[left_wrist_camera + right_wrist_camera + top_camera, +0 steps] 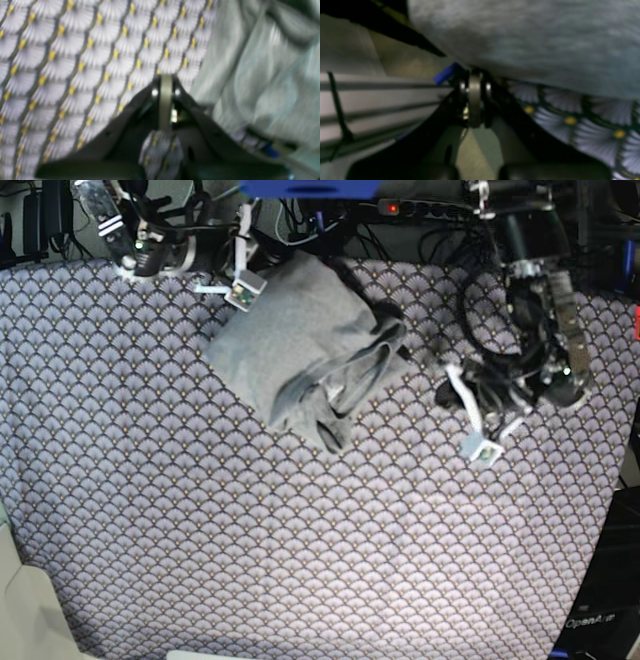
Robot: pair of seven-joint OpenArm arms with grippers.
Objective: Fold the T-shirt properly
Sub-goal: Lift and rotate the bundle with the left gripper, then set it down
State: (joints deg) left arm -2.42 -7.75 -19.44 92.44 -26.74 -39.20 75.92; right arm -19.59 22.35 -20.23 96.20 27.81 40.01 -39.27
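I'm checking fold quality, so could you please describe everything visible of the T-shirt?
The T-shirt is plain light heather-grey soft knit, lying in a rumpled, roughly folded bundle on the patterned tablecloth near the table's far edge. Loose folds with dark creases bunch along its near right side. The right gripper sits at its far left corner; whether it touches is unclear.

The base view looks straight down from high above on the table under its purple-grey fan-scale patterned tablecloth (250,530), both arms at its far edge. The left wrist view sits close over that cloth (75,62), looking along its black claw (166,77). The right wrist view, closer and blurred, shares the crumpled light heather-grey knit T-shirt (532,42) with both (290,340) (262,62).
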